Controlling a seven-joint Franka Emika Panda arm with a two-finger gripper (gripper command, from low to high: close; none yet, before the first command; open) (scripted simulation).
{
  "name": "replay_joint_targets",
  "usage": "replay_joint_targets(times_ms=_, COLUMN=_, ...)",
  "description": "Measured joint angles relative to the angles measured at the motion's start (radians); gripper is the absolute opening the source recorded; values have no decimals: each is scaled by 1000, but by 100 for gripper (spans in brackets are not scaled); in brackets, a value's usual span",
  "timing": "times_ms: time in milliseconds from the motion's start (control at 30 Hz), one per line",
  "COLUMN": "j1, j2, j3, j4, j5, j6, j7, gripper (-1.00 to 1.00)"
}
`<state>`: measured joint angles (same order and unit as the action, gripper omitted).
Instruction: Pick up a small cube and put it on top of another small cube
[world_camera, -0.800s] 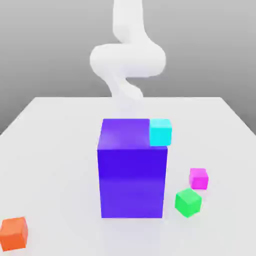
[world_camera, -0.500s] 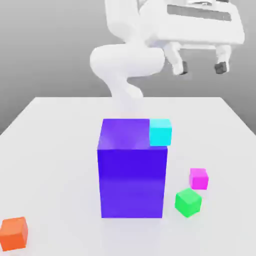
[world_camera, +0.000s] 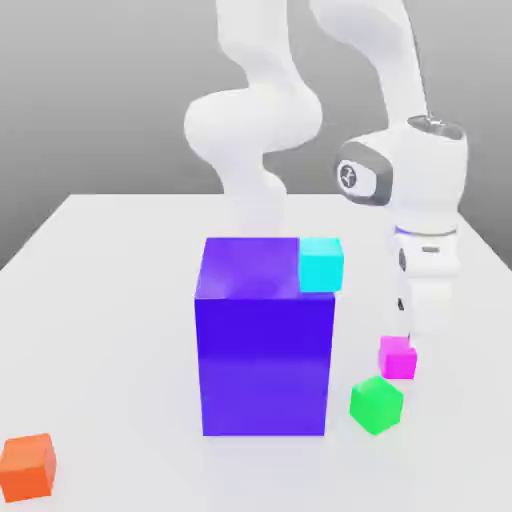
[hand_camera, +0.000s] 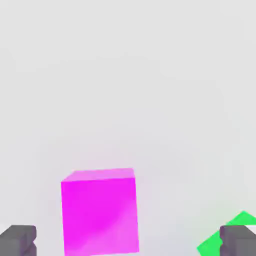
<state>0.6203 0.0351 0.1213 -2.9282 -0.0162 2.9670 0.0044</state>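
The small cube (world_camera: 397, 357), glossy magenta-pink, rests on the white table at the exterior view's right, just behind a green cube (world_camera: 377, 403). My gripper (world_camera: 408, 328) hangs directly above and slightly behind it, pointing down. In the hand view the small cube (hand_camera: 100, 212) lies between my two dark fingertips (hand_camera: 17, 240), which stand wide apart; the gripper (hand_camera: 128, 242) is open and nothing touches the cube. A corner of the green cube (hand_camera: 222, 237) peeks in beside the other fingertip.
A big purple-blue block (world_camera: 265, 340) stands mid-table with a cyan cube (world_camera: 321, 264) at its top front corner. An orange cube (world_camera: 27, 466) sits at the front of the exterior view's left. The white table (world_camera: 110, 300) spreads around them.
The arm has swung down from high above the table to just over the magenta cube. The cubes and block have not moved.
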Motion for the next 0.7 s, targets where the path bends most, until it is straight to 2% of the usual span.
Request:
replay_joint_targets(times_ms=167, j1=82, j2=180, j3=-101, j4=30, j5=-63, j6=147, j7=43, gripper=0)
replay_joint_targets(times_ms=200, j1=96, j2=209, j3=-114, j4=35, j5=-64, j6=171, j7=46, gripper=-100)
replay_joint_targets(times_ms=433, j1=98, j2=213, j3=-118, j4=36, j5=-68, j6=173, j7=49, gripper=-100)
replay_joint_targets(times_ms=600, j1=50, j2=58, j3=-58, j4=7, j5=-18, j6=46, j7=10, gripper=-100)
replay_joint_targets(times_ms=700, j1=65, j2=-50, j3=-59, j4=-13, j5=18, j6=-42, j7=-14, gripper=-100)
